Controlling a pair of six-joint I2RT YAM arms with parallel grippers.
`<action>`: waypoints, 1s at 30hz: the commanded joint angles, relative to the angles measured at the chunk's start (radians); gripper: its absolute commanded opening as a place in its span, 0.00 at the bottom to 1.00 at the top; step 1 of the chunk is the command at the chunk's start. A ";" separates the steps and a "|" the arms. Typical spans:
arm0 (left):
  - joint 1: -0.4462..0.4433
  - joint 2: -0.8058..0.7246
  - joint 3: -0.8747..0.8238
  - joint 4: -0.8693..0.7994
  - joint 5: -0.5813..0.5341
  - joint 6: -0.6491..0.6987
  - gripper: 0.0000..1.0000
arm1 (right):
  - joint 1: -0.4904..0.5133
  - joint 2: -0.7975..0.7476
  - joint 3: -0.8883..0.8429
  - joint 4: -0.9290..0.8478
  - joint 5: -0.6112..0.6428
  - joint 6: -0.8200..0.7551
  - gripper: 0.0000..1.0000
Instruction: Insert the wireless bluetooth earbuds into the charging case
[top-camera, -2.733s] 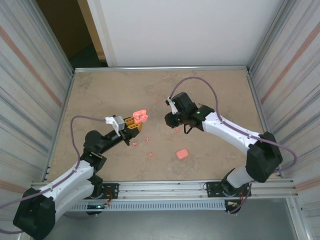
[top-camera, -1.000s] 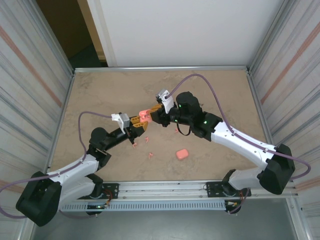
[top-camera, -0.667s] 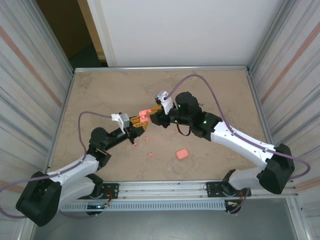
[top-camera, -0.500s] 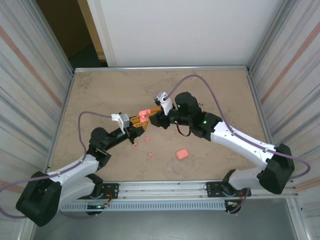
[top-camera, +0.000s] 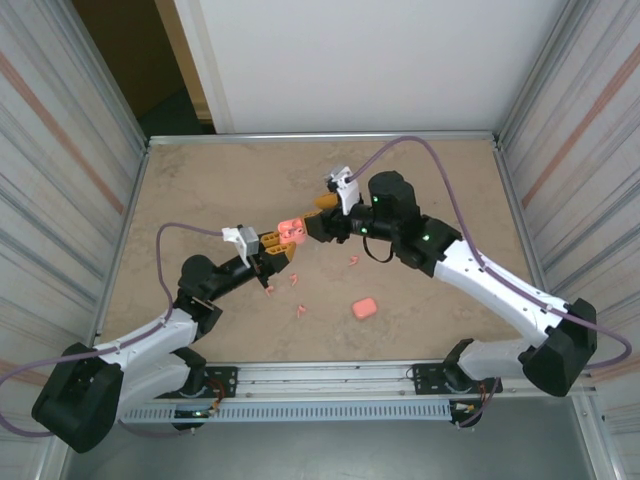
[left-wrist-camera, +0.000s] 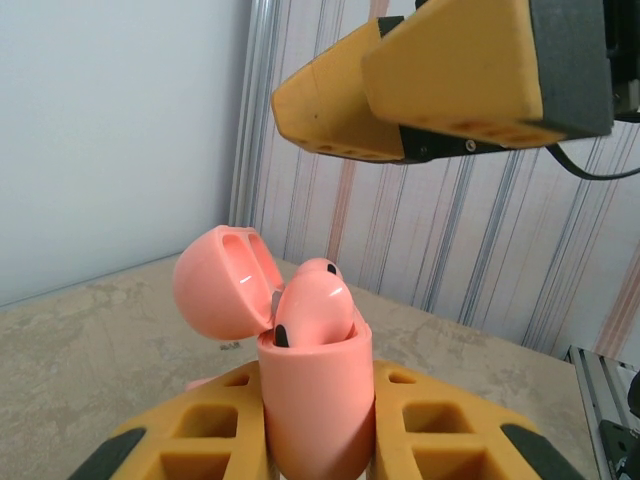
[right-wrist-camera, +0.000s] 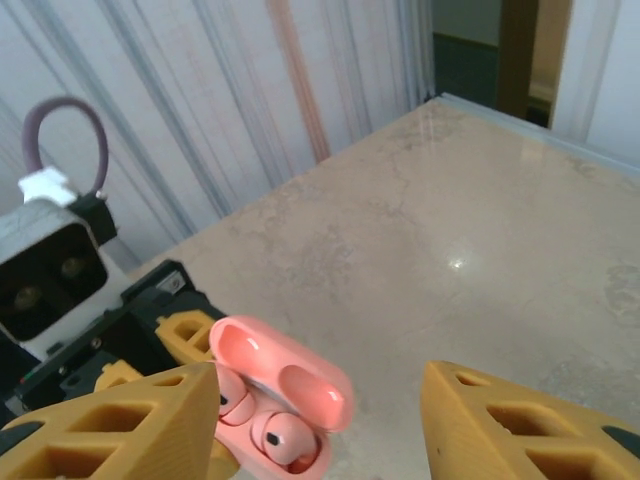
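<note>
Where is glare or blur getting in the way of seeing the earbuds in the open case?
Left wrist: small bright highlights on the lid of the open salmon-pink plastic charging case and on the seated pink earbud, both sharp. Right wrist: one glare spot on the beige marbled table, clear of the case. Top external: even light, case tiny.

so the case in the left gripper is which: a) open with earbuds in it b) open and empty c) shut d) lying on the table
a: the case, clamped in the left gripper, has its lid swung up, and two earbuds sit in its wells.
</note>
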 joint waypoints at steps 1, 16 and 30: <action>-0.009 -0.009 0.024 0.068 0.010 0.002 0.00 | -0.033 -0.063 -0.034 0.040 -0.047 0.055 0.60; -0.008 0.035 0.082 0.095 0.035 0.000 0.00 | -0.256 -0.180 -0.288 0.378 -0.318 0.356 1.00; -0.008 0.150 0.183 0.203 0.117 -0.067 0.00 | -0.281 -0.126 -0.304 0.541 -0.504 0.472 1.00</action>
